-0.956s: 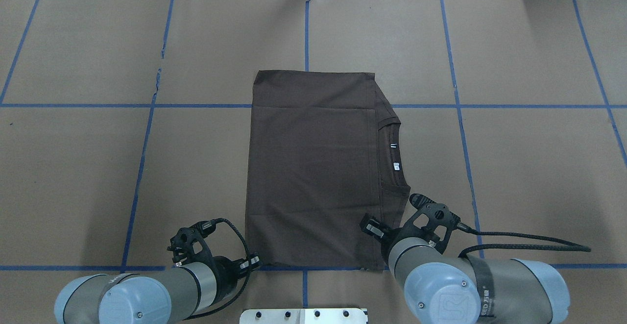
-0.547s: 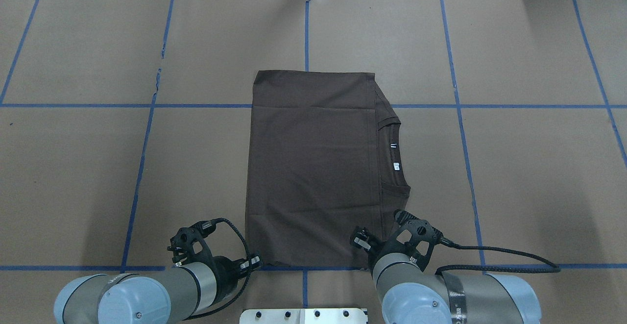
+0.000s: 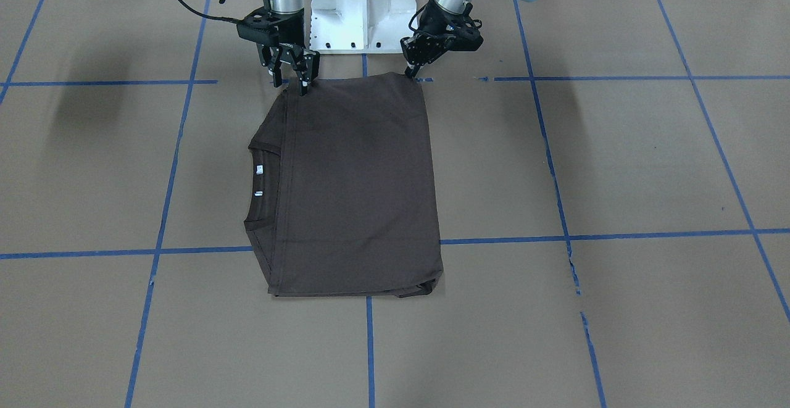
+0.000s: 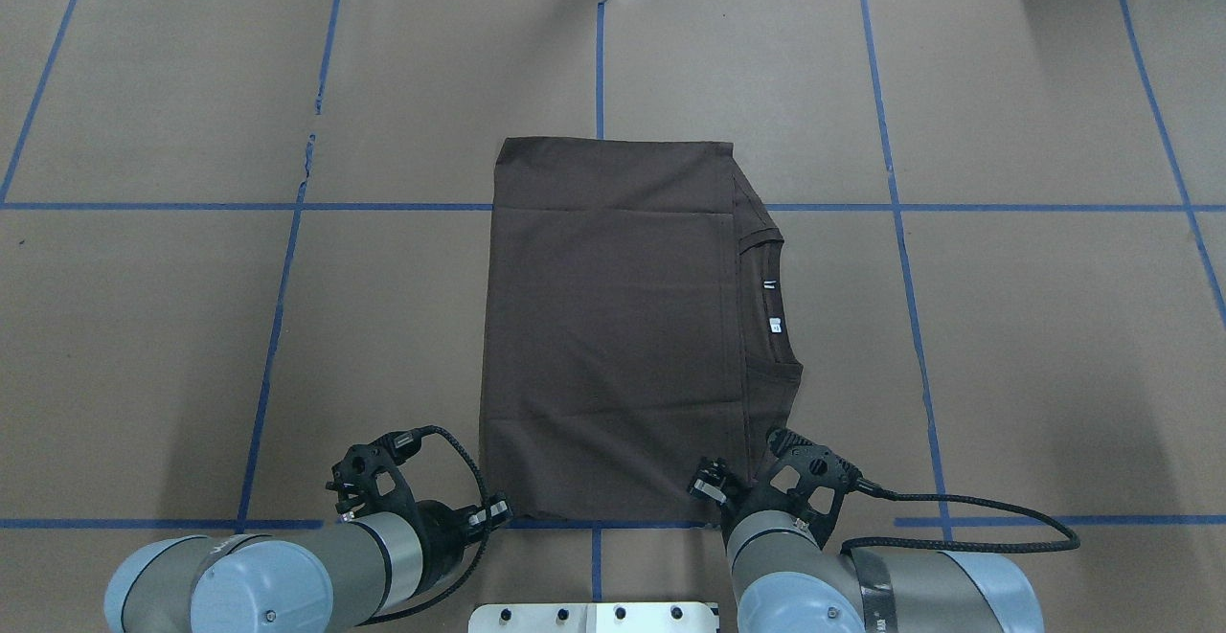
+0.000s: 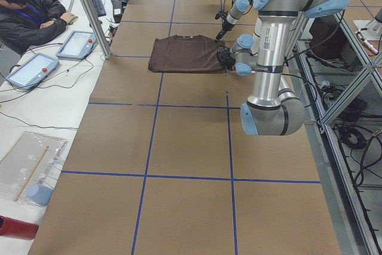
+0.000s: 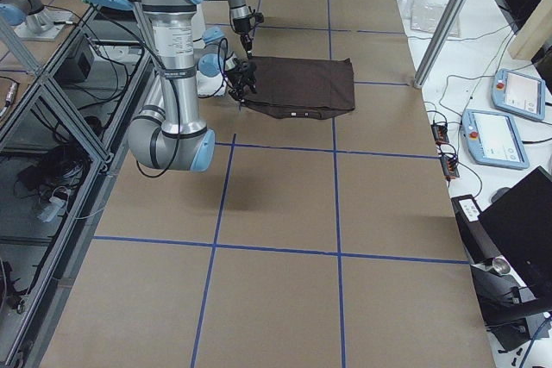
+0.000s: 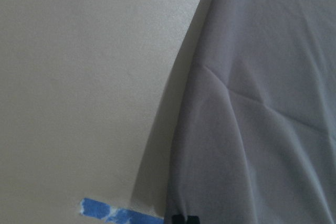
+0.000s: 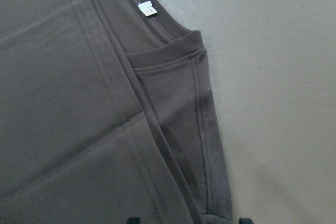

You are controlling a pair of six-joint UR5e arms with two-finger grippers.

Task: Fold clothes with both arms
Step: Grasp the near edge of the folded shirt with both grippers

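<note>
The dark brown T-shirt (image 4: 613, 327) lies flat on the table, folded into a rectangle. Its collar and white neck label (image 4: 776, 326) face the overhead view's right. My left gripper (image 3: 408, 74) is pinched shut on the shirt's near corner on my left side; creases fan out from its fingertips (image 7: 181, 218). My right gripper (image 3: 290, 85) is open at the other near corner, below the collar. In the right wrist view its fingertips (image 8: 134, 219) sit either side of the shirt's hemmed edge (image 8: 207, 145), low over the cloth.
The white pedestal base (image 3: 361, 7) stands just behind the shirt's near edge. Blue tape lines (image 4: 900, 207) grid the brown table cover. The right arm's black cable (image 4: 967, 508) trails over the table. A seated person (image 5: 27, 13) and tablets (image 5: 33, 70) are at the far side.
My right arm has drawn back toward the base and a little to the left, down the collar side to the shirt's near corner. The left arm and the shirt have not moved.
</note>
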